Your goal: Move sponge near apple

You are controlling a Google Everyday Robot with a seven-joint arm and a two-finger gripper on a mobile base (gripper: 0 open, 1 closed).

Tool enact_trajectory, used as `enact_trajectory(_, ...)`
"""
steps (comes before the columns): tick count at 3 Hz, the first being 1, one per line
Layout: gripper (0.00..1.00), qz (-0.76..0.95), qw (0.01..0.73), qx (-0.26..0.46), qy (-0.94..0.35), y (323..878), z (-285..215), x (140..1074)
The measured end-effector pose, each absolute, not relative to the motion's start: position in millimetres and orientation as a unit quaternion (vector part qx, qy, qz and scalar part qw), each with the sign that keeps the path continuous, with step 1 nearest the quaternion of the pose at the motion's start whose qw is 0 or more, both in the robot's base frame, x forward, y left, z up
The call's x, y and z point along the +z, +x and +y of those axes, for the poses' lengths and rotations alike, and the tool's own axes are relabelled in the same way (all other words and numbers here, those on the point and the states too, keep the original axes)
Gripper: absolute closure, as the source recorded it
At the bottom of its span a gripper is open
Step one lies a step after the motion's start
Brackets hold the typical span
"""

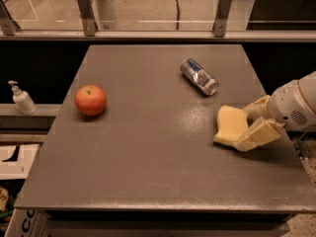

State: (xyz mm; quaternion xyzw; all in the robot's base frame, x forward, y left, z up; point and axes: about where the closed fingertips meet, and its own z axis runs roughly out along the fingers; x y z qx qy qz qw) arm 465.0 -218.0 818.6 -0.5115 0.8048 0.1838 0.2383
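Materials as we read them: table top (pixel 148 157), matt grey, faintly scuffed; sponge (pixel 228 125), porous matt foam; apple (pixel 91 100), smooth skin with soft sheen; can (pixel 199 76), glossy metal; pump bottle (pixel 22 100), smooth plastic; gripper (pixel 246 128), at the sponge's right edge, matt pale plastic.
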Motion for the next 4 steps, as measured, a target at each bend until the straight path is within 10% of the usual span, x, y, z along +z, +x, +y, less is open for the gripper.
enact_trajectory(2,0.87,0.797,0.265,0.196,-0.506,470,-213,835)
enact_trajectory(4,1.00,0.765,0.315,0.208,-0.521,470,-178,885)
